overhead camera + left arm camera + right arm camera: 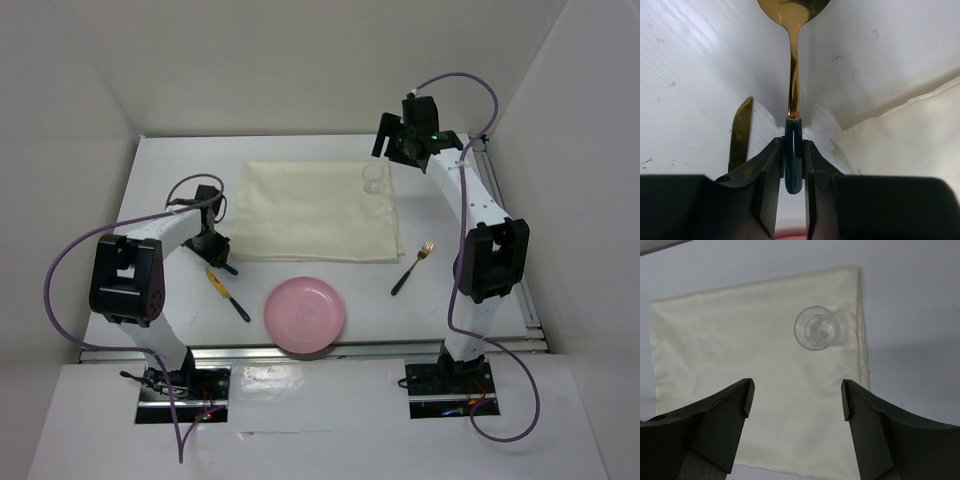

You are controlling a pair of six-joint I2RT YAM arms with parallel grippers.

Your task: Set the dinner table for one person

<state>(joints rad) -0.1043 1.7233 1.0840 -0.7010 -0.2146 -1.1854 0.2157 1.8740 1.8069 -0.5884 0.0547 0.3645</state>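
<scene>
The white dinner table (pixel 170 180) carries a cream cloth (pixel 320 210) with a clear glass (pixel 373 178) upright on its far right part. My left gripper (pixel 212 243) is low at the cloth's near left corner. In the left wrist view it (pixel 793 146) is shut on the dark green handle of a gold spoon (pixel 793 75). My right gripper (pixel 395 140) is raised beyond the glass. In the right wrist view it (pixel 796 395) is open and empty above the cloth (pixel 740 350), with the glass (pixel 816 328) ahead.
A pink plate (pixel 305 315) lies at the near edge. A gold knife with a green handle (pixel 228 293) lies left of it, its blade (pixel 740 132) beside the spoon. A gold fork (pixel 413 267) lies right of the cloth. Metal rails edge the table.
</scene>
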